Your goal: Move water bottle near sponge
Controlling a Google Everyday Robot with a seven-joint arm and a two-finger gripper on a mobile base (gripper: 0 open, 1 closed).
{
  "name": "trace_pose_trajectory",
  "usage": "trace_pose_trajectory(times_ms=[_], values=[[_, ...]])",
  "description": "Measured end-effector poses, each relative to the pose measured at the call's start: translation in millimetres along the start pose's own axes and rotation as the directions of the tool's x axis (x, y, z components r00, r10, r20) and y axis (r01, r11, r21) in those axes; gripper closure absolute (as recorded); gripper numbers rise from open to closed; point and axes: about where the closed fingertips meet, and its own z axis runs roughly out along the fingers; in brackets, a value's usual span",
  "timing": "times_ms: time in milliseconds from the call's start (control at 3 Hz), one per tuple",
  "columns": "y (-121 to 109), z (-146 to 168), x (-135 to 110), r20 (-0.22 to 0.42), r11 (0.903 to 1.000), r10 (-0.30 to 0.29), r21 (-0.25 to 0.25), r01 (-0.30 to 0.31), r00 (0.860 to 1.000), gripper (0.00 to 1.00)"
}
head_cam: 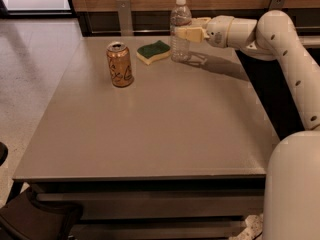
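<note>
The water bottle (179,43), clear and ribbed with a white cap, stands upright at the far middle of the table. The sponge (153,51), dark green over pale yellow, lies flat just left of it, a small gap apart. My gripper (182,28) reaches in from the right at the bottle's upper body. One pale finger crosses in front of the bottle and the other shows behind it, but the fingers are opening around it. The bottle's base rests on the table.
An orange-copper drink can (120,64) stands left of the sponge, nearer the front. My white arm (280,39) runs along the table's right side. The table's (150,134) far edge meets a wooden wall with metal brackets.
</note>
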Motion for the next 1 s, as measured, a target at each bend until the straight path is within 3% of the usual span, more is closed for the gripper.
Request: trace_pose_trajectory(times_ms=[333, 667, 1000], values=[[0.7, 1.3, 0.1, 0.0, 1.0, 0.0, -0.002, 0.0, 1.0, 0.33], [0.7, 1.3, 0.1, 0.0, 1.0, 0.0, -0.002, 0.0, 1.0, 0.09], [2.1, 4.0, 0.4, 0.0, 1.0, 0.001, -0.006, -0.001, 1.0, 0.0]])
